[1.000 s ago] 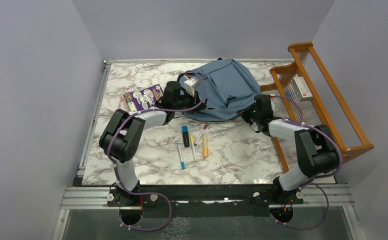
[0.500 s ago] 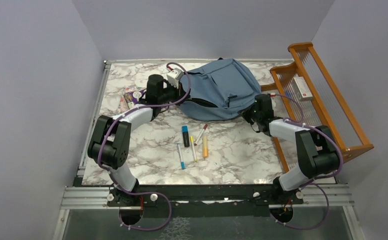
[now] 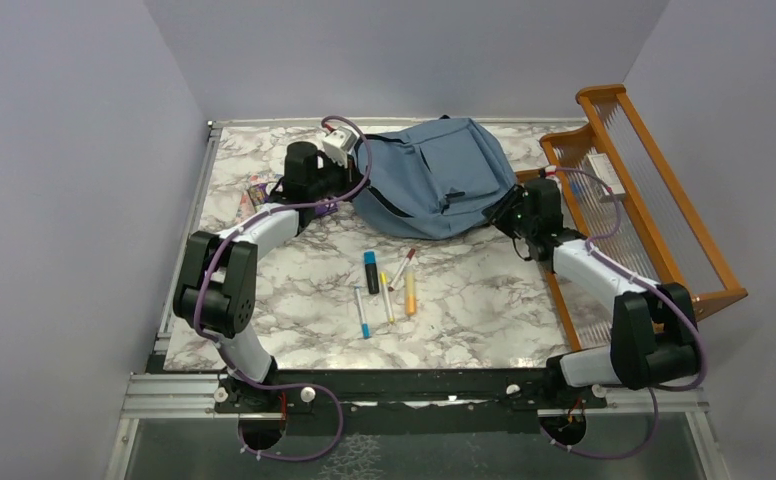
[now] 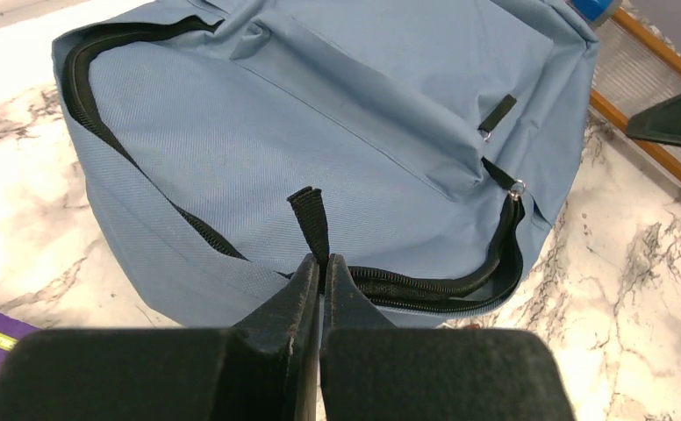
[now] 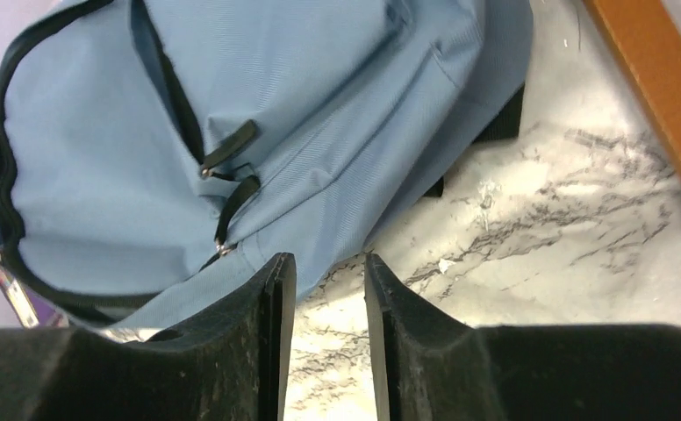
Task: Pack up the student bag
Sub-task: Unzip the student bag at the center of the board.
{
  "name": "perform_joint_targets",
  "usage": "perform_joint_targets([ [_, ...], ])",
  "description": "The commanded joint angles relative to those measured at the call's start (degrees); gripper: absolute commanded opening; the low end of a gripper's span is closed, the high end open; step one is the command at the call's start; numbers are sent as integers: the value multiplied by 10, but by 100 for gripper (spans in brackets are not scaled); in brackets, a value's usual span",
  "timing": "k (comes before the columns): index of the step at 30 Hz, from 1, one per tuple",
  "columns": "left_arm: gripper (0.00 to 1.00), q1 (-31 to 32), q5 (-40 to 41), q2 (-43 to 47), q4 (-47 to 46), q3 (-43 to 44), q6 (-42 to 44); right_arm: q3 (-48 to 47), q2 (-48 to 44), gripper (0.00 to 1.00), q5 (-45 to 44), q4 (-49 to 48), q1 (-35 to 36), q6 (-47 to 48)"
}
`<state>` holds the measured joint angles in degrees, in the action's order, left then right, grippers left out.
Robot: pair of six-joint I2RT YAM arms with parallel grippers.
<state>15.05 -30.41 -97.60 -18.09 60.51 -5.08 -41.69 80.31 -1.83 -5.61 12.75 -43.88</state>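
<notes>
Soft dusty-blue fabric backpack (image 3: 434, 175) lies back-centre on marble table (image 3: 294, 300), between both arms. Left gripper (image 4: 322, 263) is clamped on its black webbing tab (image 4: 309, 210) at the zipper side. Right gripper (image 5: 328, 263) is narrowly parted and empty, at the opposite edge.

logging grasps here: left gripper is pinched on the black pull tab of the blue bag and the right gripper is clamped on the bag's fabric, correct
Not quite. The left gripper is shut on the black pull tab of the student bag, but the right gripper is open and clamps nothing: the right wrist view shows a gap between its fingers beside the bag.
</notes>
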Motion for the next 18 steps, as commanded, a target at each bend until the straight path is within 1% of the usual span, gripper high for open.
perform_joint_targets([
  [1, 0, -6, -27, -2, -46, 4, -9, -35, -44, 44, 52, 83, -4, 99],
  [4, 0, -5, -35, -3, -50, -7, -10, -44, -68, 53, 82, 113, -4, 153],
  [6, 0, -5, -31, 1, -56, -11, -10, -54, -80, 57, 128, 121, -4, 212],
  [8, 0, -4, -34, 3, -56, -6, -15, -62, -85, 59, 183, 113, -4, 259],
  [11, 0, -4, -46, 1, -59, 6, -30, -90, -70, 61, 261, 93, 1, 297],
  [13, 0, -4, -52, 3, -59, 8, -36, -128, -32, 61, 280, 102, 22, 319],
  [18, 0, -2, -62, 7, -59, 8, -34, -228, 58, 62, 251, 106, 124, 384],
])
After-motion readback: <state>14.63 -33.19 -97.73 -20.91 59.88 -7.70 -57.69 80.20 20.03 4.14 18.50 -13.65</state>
